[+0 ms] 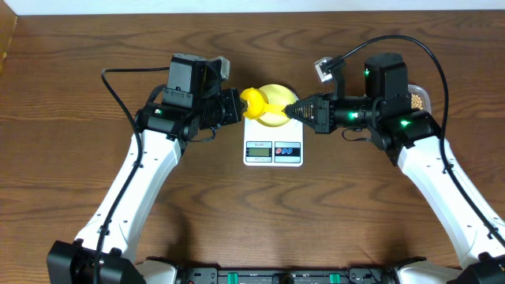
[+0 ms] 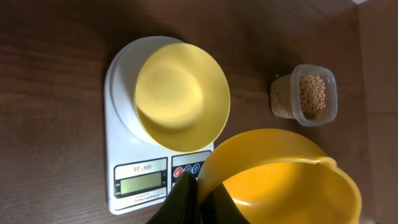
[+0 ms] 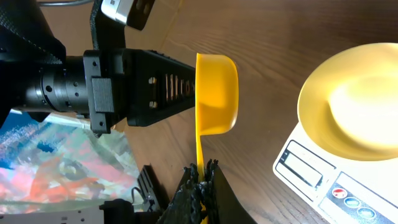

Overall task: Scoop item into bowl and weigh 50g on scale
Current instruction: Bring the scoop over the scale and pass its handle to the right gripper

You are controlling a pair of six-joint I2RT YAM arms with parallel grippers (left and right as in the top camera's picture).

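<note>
The pale-yellow bowl (image 2: 180, 93) sits empty on the white scale (image 2: 118, 124), mid-table in the overhead view, bowl (image 1: 278, 95) over scale (image 1: 273, 151). A bright yellow scoop (image 1: 252, 100) hangs just left of the bowl, and its cup (image 2: 280, 180) looks empty. My left gripper (image 2: 199, 185) is shut on the cup's rim. My right gripper (image 3: 202, 169) is shut on the scoop's thin handle, below the cup (image 3: 217, 93). From overhead the left gripper (image 1: 239, 106) and right gripper (image 1: 290, 111) face each other across the bowl. The beans (image 2: 312, 94) lie in a clear tub.
The clear tub (image 1: 418, 100) stands at the far right behind my right arm. The scale's display (image 2: 142, 182) is too dim to read. A colourful sheet (image 3: 50, 162) shows at the lower left of the right wrist view. Cables loop above both arms.
</note>
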